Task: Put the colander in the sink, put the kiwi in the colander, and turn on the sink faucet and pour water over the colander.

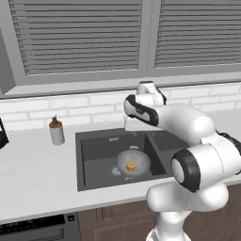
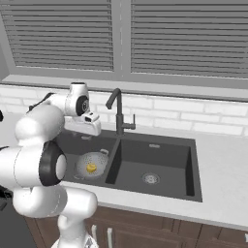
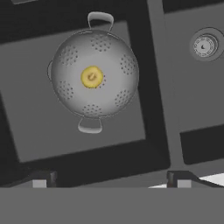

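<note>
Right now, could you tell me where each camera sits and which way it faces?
Left base view: behind the arm's left, facing the sink and soap bottle; arm at lower right.
Right base view: behind its right, facing the sink faucet; arm at lower left.
Hand view: straight down from above the colander; open gripper at bottom.
All share the kiwi in the colander.

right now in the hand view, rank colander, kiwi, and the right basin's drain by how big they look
1. colander, by far the largest
2. drain in the neighbouring basin, outer ring counted
3. kiwi, lying in the colander's middle

Drain and kiwi look close in size, so that order is unsure.
</note>
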You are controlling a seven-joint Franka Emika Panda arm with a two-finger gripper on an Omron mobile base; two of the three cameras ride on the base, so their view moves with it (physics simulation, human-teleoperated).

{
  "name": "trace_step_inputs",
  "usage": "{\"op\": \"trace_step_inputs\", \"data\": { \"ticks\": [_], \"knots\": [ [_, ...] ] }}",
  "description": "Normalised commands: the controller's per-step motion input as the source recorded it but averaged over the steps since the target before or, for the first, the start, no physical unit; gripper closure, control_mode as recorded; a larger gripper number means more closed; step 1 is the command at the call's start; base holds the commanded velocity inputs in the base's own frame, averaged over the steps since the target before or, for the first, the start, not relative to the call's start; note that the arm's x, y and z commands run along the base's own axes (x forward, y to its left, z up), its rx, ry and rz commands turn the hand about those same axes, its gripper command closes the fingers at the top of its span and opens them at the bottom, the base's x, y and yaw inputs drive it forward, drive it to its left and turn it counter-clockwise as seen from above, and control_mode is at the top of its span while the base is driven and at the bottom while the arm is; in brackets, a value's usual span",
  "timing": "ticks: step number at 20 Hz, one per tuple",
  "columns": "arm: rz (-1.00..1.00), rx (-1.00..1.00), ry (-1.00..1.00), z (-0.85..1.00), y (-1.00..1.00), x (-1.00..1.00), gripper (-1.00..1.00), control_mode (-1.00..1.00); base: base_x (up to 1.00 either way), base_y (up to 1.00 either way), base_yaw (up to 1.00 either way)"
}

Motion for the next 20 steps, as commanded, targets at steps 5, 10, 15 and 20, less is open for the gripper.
{"op": "trace_step_inputs", "data": {
  "ticks": [5,10,15,20],
  "knots": [
    [0.10,0.00,-0.03,0.56,-0.02,-0.35,-1.00,-1.00,0.00,0.00,0.00],
    [0.06,0.00,0.00,0.65,0.05,-0.12,-1.00,-1.00,0.00,0.00,0.00],
    [0.01,-0.02,0.01,0.40,0.09,0.03,-1.00,-1.00,0.00,0.00,0.00],
    [0.00,0.00,0.00,0.15,-0.18,0.21,-1.00,-1.00,0.00,0.00,0.00]
  ]
}}
